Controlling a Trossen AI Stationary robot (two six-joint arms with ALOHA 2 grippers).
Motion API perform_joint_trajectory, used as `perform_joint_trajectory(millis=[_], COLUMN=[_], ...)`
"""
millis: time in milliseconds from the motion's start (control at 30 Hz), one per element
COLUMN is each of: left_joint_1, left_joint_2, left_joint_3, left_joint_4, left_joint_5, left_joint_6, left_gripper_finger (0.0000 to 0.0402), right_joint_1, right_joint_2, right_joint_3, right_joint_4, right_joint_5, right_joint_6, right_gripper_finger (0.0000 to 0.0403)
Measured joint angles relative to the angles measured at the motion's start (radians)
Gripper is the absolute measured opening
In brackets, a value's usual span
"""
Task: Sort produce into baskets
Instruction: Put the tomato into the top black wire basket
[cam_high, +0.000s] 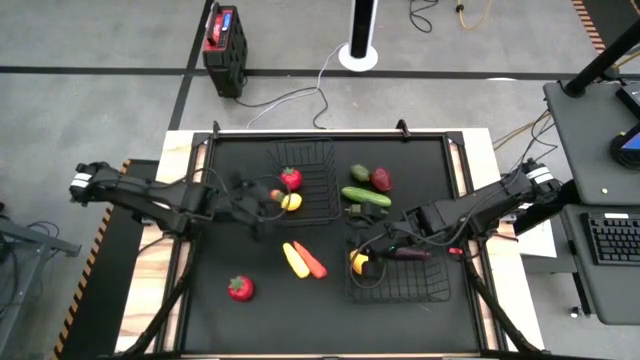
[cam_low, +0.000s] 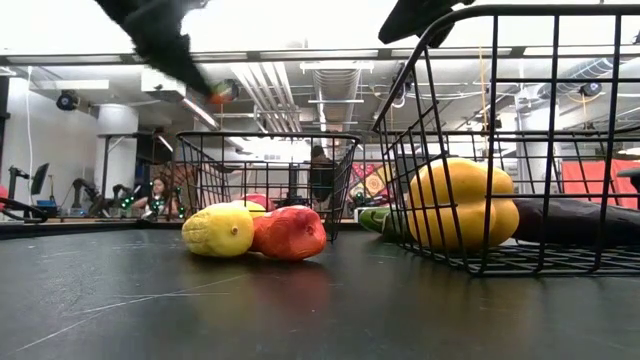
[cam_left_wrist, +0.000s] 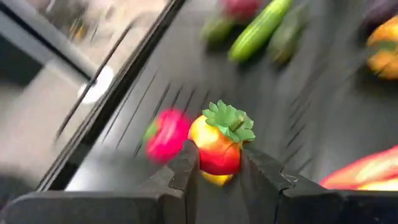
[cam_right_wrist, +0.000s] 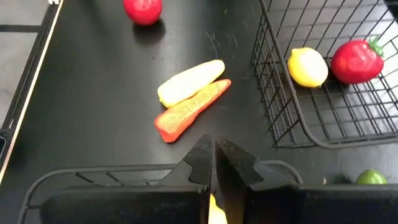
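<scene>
I have the left jaws (cam_left_wrist: 217, 177) pinching a small red-and-yellow fruit with a green leafy top (cam_left_wrist: 219, 144), held up off the worktop just outside the open side of the far basket (cam_high: 318, 158). That basket sits towards the far edge, near its middle, with a strawberry (cam_high: 291, 179) and a lemon (cam_high: 291, 202) inside it. My right jaws (cam_right_wrist: 214, 163) are pressed together with nothing between them, hovering over the near basket (cam_high: 430, 288), which sits towards the near right corner and holds a yellow pepper (cam_low: 458, 203) and a dark purple eggplant (cam_high: 408, 254). Out on the worktop between the two baskets lie a yellow corn piece (cam_right_wrist: 189, 82) and an orange carrot (cam_right_wrist: 189, 109), touching side by side. Beyond the near basket, towards the far right, I see a cucumber (cam_high: 366, 196), a small green piece (cam_high: 360, 173) and a dark red piece (cam_high: 381, 179). A tomato (cam_high: 240, 289) sits alone towards the near left corner
</scene>
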Motion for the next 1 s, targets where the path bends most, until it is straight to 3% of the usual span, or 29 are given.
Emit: perform_joint_trajectory(millis=[133, 267, 500, 600, 1000], left_joint_1=[0.0, 0.009, 0.034, 0.042, 0.087], left_joint_2=[0.084, 0.185, 0.327, 0.363, 0.398], left_joint_3=[-0.002, -0.001, 0.099, 0.141, 0.169], left_joint_4=[0.25, 0.338, 0.298, 0.229, 0.097], left_joint_5=[0.027, 0.027, 0.018, -0.037, -0.064], left_joint_6=[0.154, 0.241, 0.266, 0.283, 0.283], left_gripper_finger=[0.0075, 0.0075, 0.0075, 0.0075, 0.0081], right_joint_1=[0.0, 0.0, 0.0, 0.0, 0.0], right_joint_2=[0.0, 0.0, 0.0, 0.0, 0.0], right_joint_3=[-0.001, -0.001, -0.001, -0.001, -0.006], right_joint_4=[0.028, 0.041, 0.041, 0.042, 0.044], right_joint_5=[0.0, 0.0, -0.002, -0.002, -0.002], right_joint_6=[-0.02, -0.023, -0.011, -0.007, -0.004], right_gripper_finger=[0.0013, 0.0013, 0.0013, 0.0013, 0.0013])
